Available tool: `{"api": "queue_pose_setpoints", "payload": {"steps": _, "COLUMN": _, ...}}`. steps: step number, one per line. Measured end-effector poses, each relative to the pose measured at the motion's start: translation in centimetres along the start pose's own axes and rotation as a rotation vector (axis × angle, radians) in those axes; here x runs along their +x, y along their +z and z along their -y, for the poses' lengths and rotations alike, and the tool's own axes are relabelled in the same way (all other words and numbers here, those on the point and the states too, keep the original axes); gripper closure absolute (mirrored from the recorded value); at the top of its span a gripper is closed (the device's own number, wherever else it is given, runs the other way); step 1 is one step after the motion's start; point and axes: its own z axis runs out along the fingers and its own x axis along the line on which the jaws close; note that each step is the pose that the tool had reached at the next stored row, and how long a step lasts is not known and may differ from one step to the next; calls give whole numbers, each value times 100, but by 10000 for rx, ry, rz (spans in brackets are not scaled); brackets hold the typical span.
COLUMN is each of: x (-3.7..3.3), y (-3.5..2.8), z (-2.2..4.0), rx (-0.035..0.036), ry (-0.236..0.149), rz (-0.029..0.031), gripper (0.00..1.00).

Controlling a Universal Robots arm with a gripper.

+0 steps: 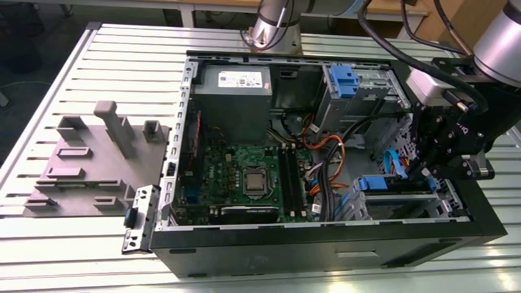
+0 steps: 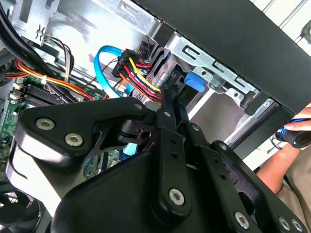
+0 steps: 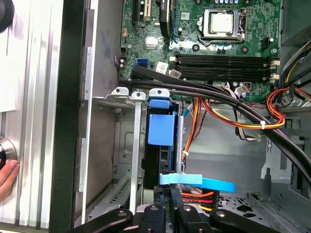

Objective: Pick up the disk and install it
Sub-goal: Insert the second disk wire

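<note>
The disk (image 1: 379, 183) stands on edge inside the drive cage (image 1: 407, 204) at the case's corner nearest the exterior view's right. Its blue plastic rail (image 3: 160, 128) shows in the first wrist view, and a blue corner of the disk (image 2: 193, 81) shows in the second wrist view. My gripper (image 1: 423, 173) hangs directly over that cage. Its two thin black fingers (image 2: 167, 104) lie together with no gap, and their tips meet the disk's end beside the cable plugs. In the first wrist view the gripper (image 3: 173, 193) sits just behind a flat blue cable (image 3: 197, 180).
The open computer case (image 1: 326, 241) lies on a slatted metal table. Inside are a grey power-supply box (image 1: 232, 79), a green motherboard (image 1: 244, 177), an upper bay with a blue latch (image 1: 342, 79) and orange and black cable bundles (image 3: 233, 114). A grey fixture (image 1: 89, 159) lies on the exterior view's left. A person's hand (image 2: 297, 130) is beside the case.
</note>
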Motion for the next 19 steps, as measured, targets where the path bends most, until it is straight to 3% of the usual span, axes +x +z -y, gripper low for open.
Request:
{"api": "queue_pose_setpoints", "payload": {"steps": 18, "x": -3, "y": 35, "z": 1, "rx": 0, "ry": -1, "rz": 8, "gripper": 83}}
{"api": "queue_pose_setpoints", "payload": {"steps": 19, "x": -3, "y": 35, "z": 1, "rx": 0, "ry": 0, "rz": 7, "gripper": 76}}
